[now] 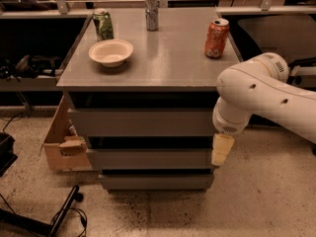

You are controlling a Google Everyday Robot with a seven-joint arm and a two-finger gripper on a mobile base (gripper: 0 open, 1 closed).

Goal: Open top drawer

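Observation:
The top drawer (pixel 140 122) is the widest grey front, right under the grey cabinet top (pixel 163 63), and it stands closed. The medium drawer front (pixel 148 158) and the narrowest one (pixel 155 181) sit below it, also closed. My white arm (pixel 266 95) reaches in from the right. My gripper (pixel 220 150) hangs down as a cream-coloured piece at the cabinet's right front corner, level with the medium drawer and just below the top drawer's right end.
On the cabinet top stand a cream bowl (pixel 111 52), a green can (pixel 102 24), a silver can (pixel 152 12) and an orange can (pixel 216 38). A cardboard box (pixel 61 142) sits on the floor at the left. Black cables and a stand leg (pixel 61 216) lie bottom left.

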